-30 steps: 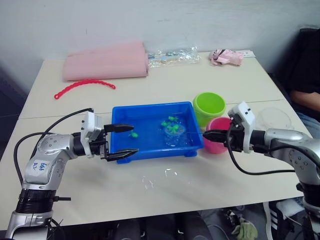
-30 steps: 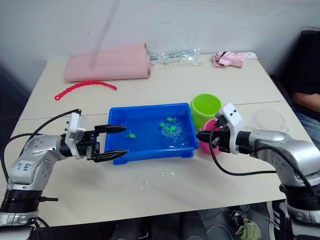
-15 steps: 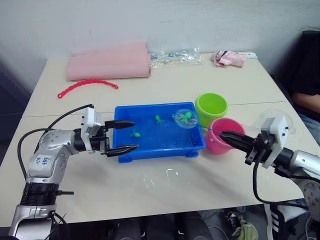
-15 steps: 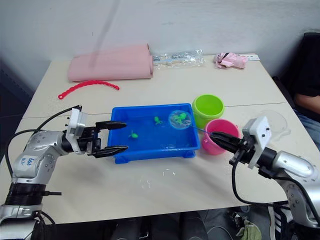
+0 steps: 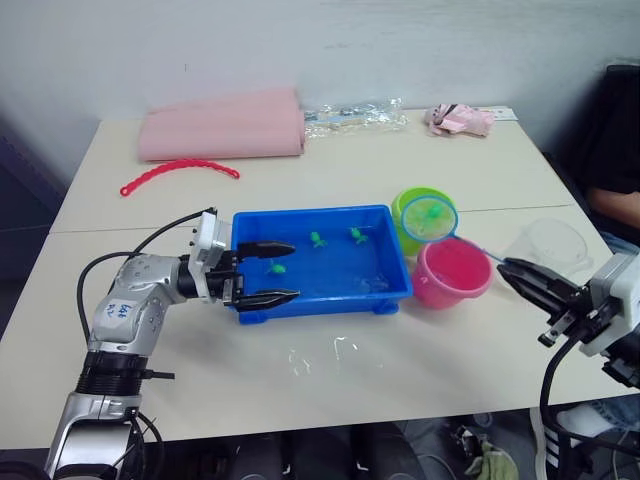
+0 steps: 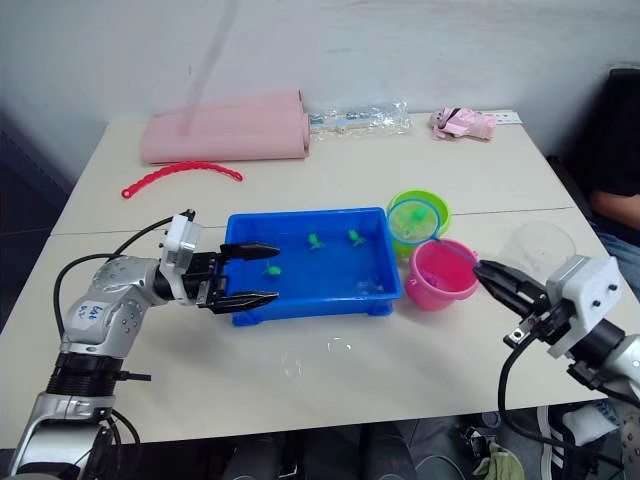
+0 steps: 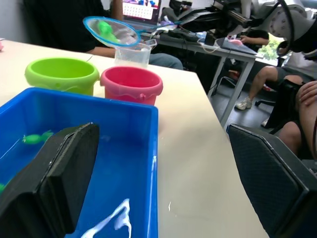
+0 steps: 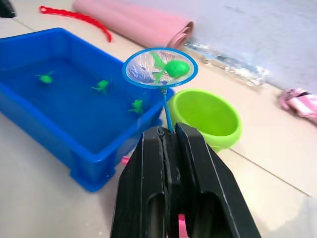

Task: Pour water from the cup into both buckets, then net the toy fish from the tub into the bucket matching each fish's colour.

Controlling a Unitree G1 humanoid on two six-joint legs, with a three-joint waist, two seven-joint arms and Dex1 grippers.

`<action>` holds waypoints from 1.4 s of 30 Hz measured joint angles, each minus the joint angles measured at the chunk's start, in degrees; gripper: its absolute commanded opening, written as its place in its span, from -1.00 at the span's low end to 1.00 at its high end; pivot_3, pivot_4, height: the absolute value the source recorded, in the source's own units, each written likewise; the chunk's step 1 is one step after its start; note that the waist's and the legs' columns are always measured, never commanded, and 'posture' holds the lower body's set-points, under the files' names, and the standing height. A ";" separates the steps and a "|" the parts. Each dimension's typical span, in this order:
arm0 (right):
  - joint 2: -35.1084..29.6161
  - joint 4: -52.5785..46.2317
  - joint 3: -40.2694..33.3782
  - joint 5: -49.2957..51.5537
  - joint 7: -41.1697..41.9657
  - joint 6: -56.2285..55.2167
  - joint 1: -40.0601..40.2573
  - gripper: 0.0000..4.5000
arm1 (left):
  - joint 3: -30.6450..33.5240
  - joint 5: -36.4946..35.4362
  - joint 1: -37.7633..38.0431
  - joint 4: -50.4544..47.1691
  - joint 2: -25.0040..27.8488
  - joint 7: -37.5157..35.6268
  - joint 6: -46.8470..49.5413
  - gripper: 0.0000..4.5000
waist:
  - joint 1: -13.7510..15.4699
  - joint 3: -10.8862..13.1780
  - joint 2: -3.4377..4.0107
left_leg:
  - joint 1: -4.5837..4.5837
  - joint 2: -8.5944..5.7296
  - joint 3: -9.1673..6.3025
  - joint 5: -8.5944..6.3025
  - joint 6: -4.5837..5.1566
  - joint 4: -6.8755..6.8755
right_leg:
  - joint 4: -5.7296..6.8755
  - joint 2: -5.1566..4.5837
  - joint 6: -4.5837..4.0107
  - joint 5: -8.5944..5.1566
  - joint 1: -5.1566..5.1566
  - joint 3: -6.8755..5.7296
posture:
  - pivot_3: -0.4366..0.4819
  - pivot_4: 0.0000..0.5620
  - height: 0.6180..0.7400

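Note:
My right gripper [image 5: 506, 268] is shut on the thin handle of the net [image 5: 429, 218]. The net's hoop hangs in the air over the near side of the green bucket [image 5: 404, 206], close to the pink bucket [image 5: 452, 272]. One green toy fish [image 8: 173, 68] lies in the mesh. The blue tub [image 5: 320, 212] holds water and three green fish [image 5: 316, 239]. My left gripper [image 5: 292, 270] stands open at the tub's left end, with its fingers reaching over the rim. The clear cup [image 5: 548, 245] stands to the right of the pink bucket.
At the back of the table lie a rolled pink cloth [image 5: 222, 123], a red beaded strip [image 5: 180, 170], a clear plastic bag [image 5: 355, 115] and a small pink item [image 5: 458, 118]. Water drops [image 5: 320, 352] wet the table in front of the tub. A person [image 5: 615, 150] sits at the right.
The right arm has drawn back to the right. The net with a green fish has risen from the tub and moved to the green bucket. The left gripper stays at the tub's left end.

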 measured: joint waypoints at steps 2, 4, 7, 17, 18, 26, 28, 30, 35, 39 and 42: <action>-1.48 4.65 1.24 -2.70 -0.39 -1.43 -3.62 -1.00 | 0.22 -0.06 -0.39 0.02 -1.04 0.63 -0.06 0.99 | 0.04 0.00 0.00 | 0.03 -0.02 -0.01 0.00 0.02 0.01 | -0.03 -0.01 0.01 0.01 0.06 0.00 | -0.05 -0.47 1.00; -1.85 10.62 3.82 -6.44 -1.02 -4.24 -8.96 -1.00 | 0.23 -0.20 -1.51 -0.26 -2.32 2.36 0.65 0.99 | 0.02 0.00 0.00 | 0.06 -0.03 -0.02 0.01 0.03 0.02 | -0.05 -0.01 0.03 0.02 0.11 0.00 | -0.05 -0.47 1.00; -2.43 19.43 8.25 -12.53 -2.20 -9.13 -15.61 -1.00 | 0.39 -0.42 -4.16 -1.18 -3.74 5.60 2.14 0.99 | 0.00 0.00 0.01 | 0.12 -0.04 -0.03 0.02 0.04 -0.01 | -0.05 -0.03 0.03 0.02 0.17 0.00 | -0.05 -0.47 1.00; -8.01 36.59 19.20 -29.50 -2.95 -28.68 -26.17 -1.00 | 1.86 -0.49 -3.46 -4.72 -3.92 10.15 1.78 0.99 | -0.06 0.01 0.05 | 0.12 -0.01 0.01 0.04 0.01 -0.04 | -0.12 -0.02 0.04 0.02 0.18 -0.02 | -0.05 -0.47 1.00; -9.01 37.50 20.14 -31.74 -3.49 -30.66 -26.31 -1.00 | 2.13 -0.50 -2.92 -4.97 -3.71 10.34 1.78 0.99 | -0.08 0.01 0.05 | 0.12 -0.01 0.01 0.04 0.00 -0.04 | -0.12 -0.02 0.04 0.02 0.18 -0.02 | -0.05 -0.47 1.00; -13.54 39.89 23.83 -41.47 -6.71 -40.75 -28.34 -1.00 | 2.59 -0.52 -1.15 -6.67 -3.51 11.66 2.47 0.99 | -0.08 0.02 0.06 | 0.13 0.01 0.00 0.06 -0.02 0.00 | -0.10 -0.03 0.04 0.02 0.20 -0.02 | -0.05 -0.47 1.00; -18.06 40.48 26.81 -49.91 -9.98 -48.17 -28.48 -1.00 | 2.66 -0.53 -0.61 -7.25 -3.53 12.43 2.66 0.99 | -0.07 0.04 0.09 | 0.17 0.00 0.01 0.07 -0.05 -0.02 | -0.09 -0.05 0.04 0.02 0.21 0.00 | -0.05 -0.47 1.00; -19.72 41.75 27.09 -54.29 -13.14 -52.55 -29.12 -1.00 | 2.65 -0.53 0.25 -7.66 -3.68 13.04 2.86 0.99 | -0.14 0.04 0.09 | 0.17 0.02 0.01 0.08 -0.06 -0.01 | -0.09 -0.03 0.04 0.02 0.21 0.00 | -0.05 -0.47 1.00; -23.07 47.26 27.64 -59.43 -18.87 -60.11 -30.20 -1.00 | 2.70 -0.53 0.33 -9.00 -4.09 14.47 2.99 0.99 | -0.10 0.04 0.09 | 0.24 0.01 0.01 0.10 -0.10 -0.01 | -0.09 -0.03 0.04 0.01 0.30 0.02 | -0.05 -0.47 1.00; -19.44 48.48 27.47 -52.65 -18.84 -59.46 -31.56 -1.00 | 3.02 -0.51 1.10 -8.91 -4.13 14.88 2.43 0.99 | -0.73 0.05 0.09 | 0.39 0.07 0.02 0.12 -0.13 -0.07 | -0.11 0.04 0.03 0.01 0.43 0.03 | -0.05 -0.47 1.00; -12.68 36.02 26.61 -25.24 -10.37 -37.95 -30.63 -1.00 | 4.98 0.27 4.34 -7.98 -1.31 13.94 -0.09 0.99 | -1.62 0.06 0.10 | 0.54 0.18 0.00 0.12 -0.15 -0.19 | -0.10 0.06 -0.01 -0.01 0.50 0.05 | -0.05 -0.47 1.00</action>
